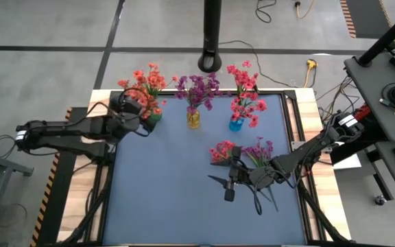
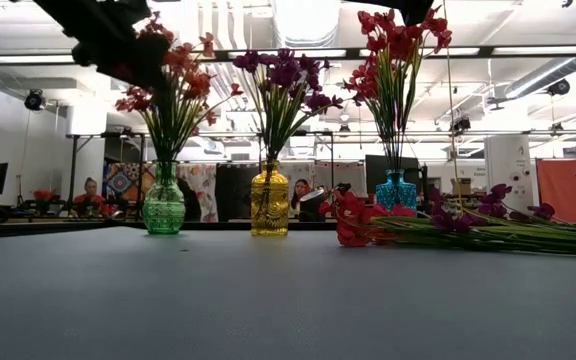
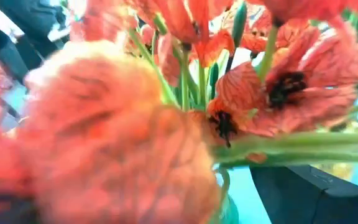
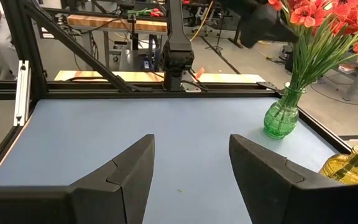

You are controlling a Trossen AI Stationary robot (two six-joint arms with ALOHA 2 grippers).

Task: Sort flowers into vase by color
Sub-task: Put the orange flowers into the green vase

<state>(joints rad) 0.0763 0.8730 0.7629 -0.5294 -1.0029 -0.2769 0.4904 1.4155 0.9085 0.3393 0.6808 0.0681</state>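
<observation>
a: what sits closest to the lens?

b: orange-red blossoms (image 3: pixel 185 93) fill the left wrist view, because the left gripper (image 1: pixel 130 110) hangs among that bunch in the green vase (image 1: pixel 153 119), at about ten o'clock on the table. i cannot tell whether its fingers are spread or pinching a stem.

a: and the other arm?

b: the right gripper (image 4: pixel 191 168) hovers at about four o'clock, fingers spread, holding nothing. just beside it lie the unsorted flowers (image 1: pixel 242 152), pink-red and purple, likely next.

a: the rest?

b: purple sprays stand in the yellow vase (image 1: pixel 193 118) at twelve, pink-red in the blue vase (image 1: pixel 236 124) at one. the mat (image 1: pixel 170 192) is blue-grey; behind it is a workshop with seated people.
</observation>
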